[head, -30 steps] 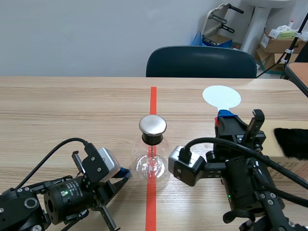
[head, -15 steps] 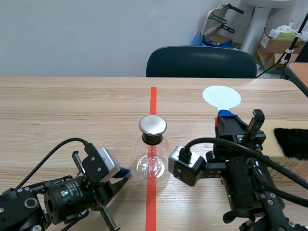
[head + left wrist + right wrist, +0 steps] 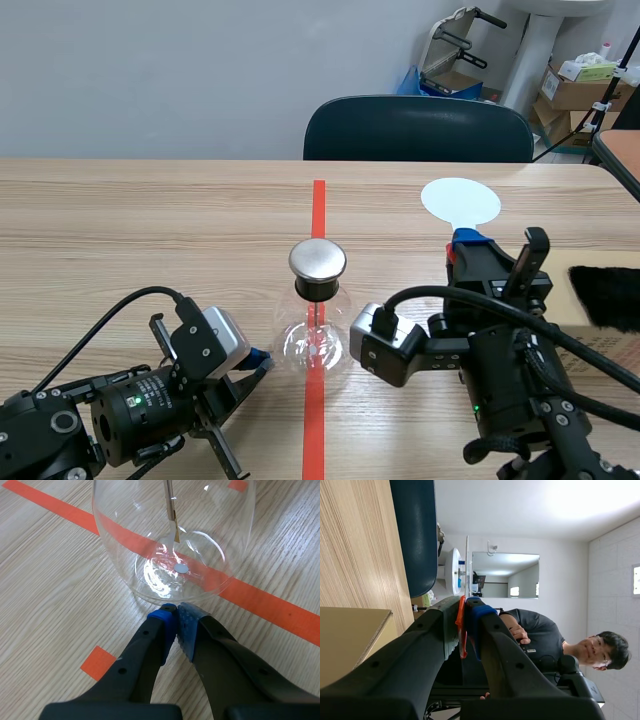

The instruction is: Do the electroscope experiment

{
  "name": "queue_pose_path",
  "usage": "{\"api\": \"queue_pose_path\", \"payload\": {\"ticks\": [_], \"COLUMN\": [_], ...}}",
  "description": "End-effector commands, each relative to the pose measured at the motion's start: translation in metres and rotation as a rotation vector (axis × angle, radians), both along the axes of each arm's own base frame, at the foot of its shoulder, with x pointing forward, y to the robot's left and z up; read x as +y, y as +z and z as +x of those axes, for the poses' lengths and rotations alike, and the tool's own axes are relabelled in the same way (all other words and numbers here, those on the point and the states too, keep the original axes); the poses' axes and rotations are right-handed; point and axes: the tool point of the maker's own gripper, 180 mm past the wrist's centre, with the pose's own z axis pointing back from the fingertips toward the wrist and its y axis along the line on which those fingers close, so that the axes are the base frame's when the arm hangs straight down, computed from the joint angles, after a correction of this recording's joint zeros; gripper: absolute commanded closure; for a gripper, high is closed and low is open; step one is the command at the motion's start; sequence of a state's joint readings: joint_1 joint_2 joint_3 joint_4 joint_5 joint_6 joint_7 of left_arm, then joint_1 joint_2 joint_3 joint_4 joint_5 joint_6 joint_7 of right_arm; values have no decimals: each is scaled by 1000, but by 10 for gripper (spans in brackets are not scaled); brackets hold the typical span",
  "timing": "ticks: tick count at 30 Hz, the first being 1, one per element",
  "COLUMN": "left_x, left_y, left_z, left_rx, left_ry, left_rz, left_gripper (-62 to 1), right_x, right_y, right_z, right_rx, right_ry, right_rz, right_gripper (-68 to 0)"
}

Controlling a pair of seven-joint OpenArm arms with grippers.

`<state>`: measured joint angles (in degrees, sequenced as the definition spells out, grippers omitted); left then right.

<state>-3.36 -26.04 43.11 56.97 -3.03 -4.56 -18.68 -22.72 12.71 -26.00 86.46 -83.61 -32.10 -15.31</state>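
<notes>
Right hand (image 3: 462,242) gripped the white paddle (image 3: 459,202); my left hand (image 3: 176,614) sat closed beside the electroscope (image 3: 317,335). Touching its cap (image 3: 317,260) was not yet done.

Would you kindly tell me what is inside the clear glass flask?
A thin metal rod with a pale foil leaf hangs inside; the black stopper hides its top.

Light wooden table (image 3: 150,220), glass electroscope flask (image 3: 316,345) standing on its central orange-red tape line (image 3: 318,205), cardboard box (image 3: 615,340) at right edge.
</notes>
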Motion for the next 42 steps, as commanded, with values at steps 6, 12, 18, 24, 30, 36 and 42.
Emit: {"api": "queue_pose_path", "payload": {"ticks": [6,12,18,24,30,36,42], "left_x": [-6,-6,-6,-6,-6,-6,-6], "left_y": [8,8,8,8,8,8,8], "left_z": [3,3,3,3,3,3,3], "left_rx": [-21,-21,-21,-21,-20,-20,-20], "left_ry": [1,1,1,1,1,1,1], "left_rz": [-29,-30,-30,-30,-29,-29,-29], "left_gripper": [-34,-34,-34,-34,-34,-34,-34], "right_x": [-1,-1,15,52,81,97,102], "right_y": [8,8,5,2,-1,-3,-3], "right_z": [4,4,2,-10,-26,-38,-43], "right_rx": [-28,-29,-12,-1,8,13,15], "right_ry": [-7,-6,81,298,481,594,632], "right_rz": [6,6,-7,-23,-37,-46,-49], "right_gripper": [-17,-17,-17,-17,-17,-17,-17]}}
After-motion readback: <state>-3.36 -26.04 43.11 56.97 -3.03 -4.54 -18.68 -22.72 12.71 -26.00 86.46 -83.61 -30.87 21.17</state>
